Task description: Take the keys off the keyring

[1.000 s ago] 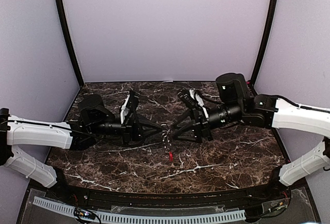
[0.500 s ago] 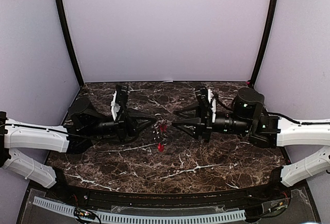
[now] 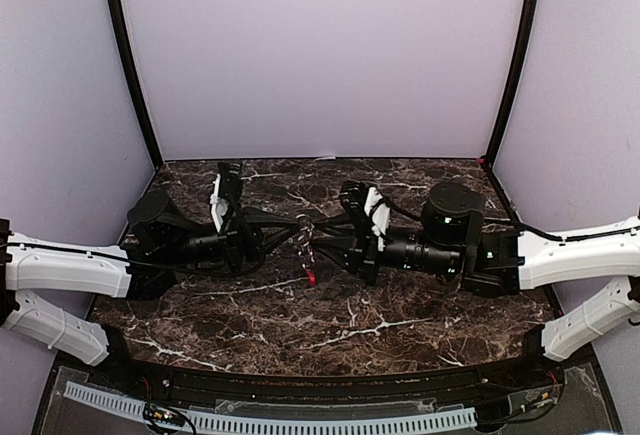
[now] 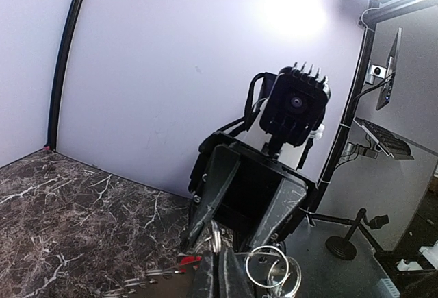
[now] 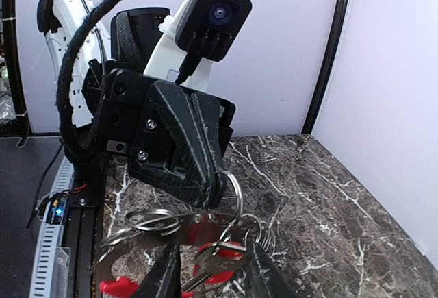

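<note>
My left gripper [image 3: 293, 230] is shut on the keyring [image 5: 236, 187], a thin silvery wire ring, and holds the bunch above the table. In the right wrist view its dark fingers [image 5: 191, 154] pinch the ring's top. A key with a red head [image 5: 224, 269] hangs under the ring among several smaller rings. My right gripper [image 5: 213, 260] is open, with its fingers on either side of that key. In the left wrist view my left gripper [image 4: 220, 264] is closed at the bottom edge, with the right gripper's open fingers [image 4: 217, 175] just behind it. The ring's red sleeve is not clear.
A flat metal strip with red on it [image 5: 185, 221] and loose silver rings [image 4: 272, 270] hang in the bunch. A small red piece [image 3: 311, 277] dangles lowest over the dark marble table [image 3: 420, 305]. Purple walls enclose the back and sides.
My right gripper has moved left and closed in on the bunch, its fingers now around the key. My left gripper has held the ring in place, and the dangling red piece has risen slightly.
</note>
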Tool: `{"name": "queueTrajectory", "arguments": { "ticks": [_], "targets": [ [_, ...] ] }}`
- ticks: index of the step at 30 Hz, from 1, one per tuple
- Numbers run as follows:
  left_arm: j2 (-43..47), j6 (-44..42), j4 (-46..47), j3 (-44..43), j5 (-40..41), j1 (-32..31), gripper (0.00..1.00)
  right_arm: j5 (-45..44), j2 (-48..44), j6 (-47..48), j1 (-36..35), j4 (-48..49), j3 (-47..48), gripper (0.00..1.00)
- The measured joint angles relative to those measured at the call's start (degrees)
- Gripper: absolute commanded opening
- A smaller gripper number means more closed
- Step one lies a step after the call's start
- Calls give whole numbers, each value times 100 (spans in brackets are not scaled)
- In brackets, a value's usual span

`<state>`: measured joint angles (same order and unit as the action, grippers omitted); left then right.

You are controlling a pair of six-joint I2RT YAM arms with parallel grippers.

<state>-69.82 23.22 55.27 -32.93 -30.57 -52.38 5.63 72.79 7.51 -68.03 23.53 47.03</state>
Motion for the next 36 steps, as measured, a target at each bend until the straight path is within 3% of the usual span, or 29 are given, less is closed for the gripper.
{"name": "queueTrajectory", "arguments": {
  "ticks": [4,8,36],
  "targets": [
    [0,11,2,15,7,0,0,-356,116,146,-127,11,127,18],
    [7,17,9,28,17,0,0,-647,192,271,-229,13,201,0],
    [101,168,422,363,750,2,0,-1049,1075,481,-732,374,557,0]
  ]
}}
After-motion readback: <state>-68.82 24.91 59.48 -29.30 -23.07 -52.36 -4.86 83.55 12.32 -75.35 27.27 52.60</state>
